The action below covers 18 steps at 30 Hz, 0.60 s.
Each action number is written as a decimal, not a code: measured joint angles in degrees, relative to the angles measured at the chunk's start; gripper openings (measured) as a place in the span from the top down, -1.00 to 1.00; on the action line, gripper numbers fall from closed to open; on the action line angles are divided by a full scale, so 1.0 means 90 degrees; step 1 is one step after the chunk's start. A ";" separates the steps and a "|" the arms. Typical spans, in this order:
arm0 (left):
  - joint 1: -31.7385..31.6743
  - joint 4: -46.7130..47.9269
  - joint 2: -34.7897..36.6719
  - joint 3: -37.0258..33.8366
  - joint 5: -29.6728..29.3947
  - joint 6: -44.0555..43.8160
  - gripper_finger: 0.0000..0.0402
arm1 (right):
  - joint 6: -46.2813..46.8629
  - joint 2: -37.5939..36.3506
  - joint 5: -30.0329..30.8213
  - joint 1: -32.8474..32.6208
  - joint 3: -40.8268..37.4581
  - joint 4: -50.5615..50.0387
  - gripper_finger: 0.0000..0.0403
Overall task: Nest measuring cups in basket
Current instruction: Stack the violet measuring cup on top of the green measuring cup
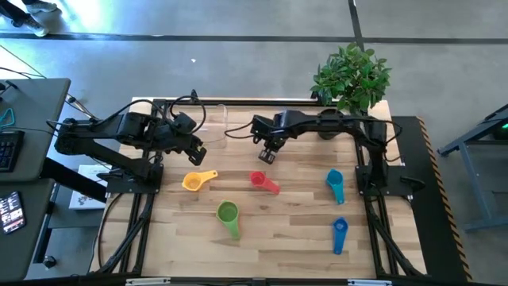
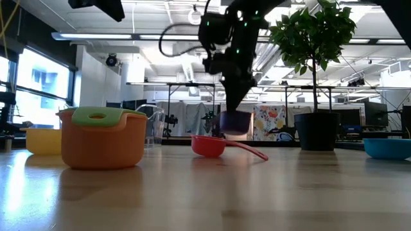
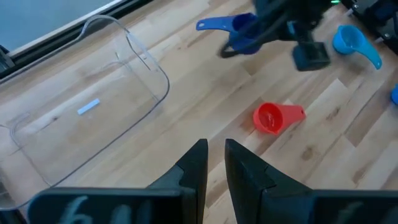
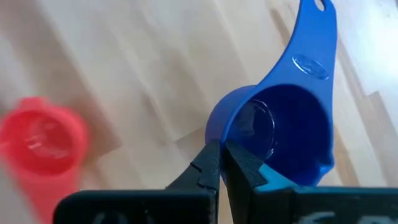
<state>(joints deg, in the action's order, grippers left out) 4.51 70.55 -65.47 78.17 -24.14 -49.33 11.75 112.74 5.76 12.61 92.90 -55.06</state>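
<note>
My right gripper [image 1: 268,152] hangs over the table's middle, shut on a dark purple-blue measuring cup [image 4: 280,124], which also shows in the left wrist view [image 3: 239,31] and the low view [image 2: 236,122]. My left gripper [image 1: 194,151] hovers in front of the clear basket [image 3: 81,106], fingers nearly together and empty. The basket stands on the table at the far left. Red [image 1: 264,182], yellow [image 1: 198,181], green [image 1: 228,216], teal [image 1: 335,185] and blue [image 1: 339,234] cups lie on the wood. In the low view the green cup sits in an orange one [image 2: 103,144]. My right gripper pinches the purple-blue cup's bowl wall at the rim [image 4: 217,134], roughly opposite the handle, one finger inside the bowl and one outside. The fingers come from above, pointing down. The cup hangs lifted clear of the table, mouth up, just behind the red cup.
A potted plant [image 1: 351,78] stands at the table's far right corner. Bare wood lies between the basket and the red cup and along the near edge. Both arms' bases flank the table's sides.
</note>
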 joint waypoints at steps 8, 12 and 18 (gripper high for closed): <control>0.0000 0.0011 0.0086 -0.0002 0.0426 0.0284 0.77 | 0.0053 -0.0509 -0.0104 -0.0685 0.0002 0.0040 1.00; 0.0000 0.0019 0.0176 -0.0002 0.0648 0.0495 0.77 | 0.0470 -0.0641 -0.0199 -0.1028 0.0002 0.0082 1.00; 0.0001 0.0040 0.0233 -0.0002 0.1009 0.0815 0.77 | 0.0552 -0.0676 -0.0210 -0.1739 0.0002 0.0219 1.00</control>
<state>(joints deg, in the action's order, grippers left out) 4.52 70.91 -63.38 78.15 -15.06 -42.00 16.71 106.66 3.87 -3.04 92.92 -53.09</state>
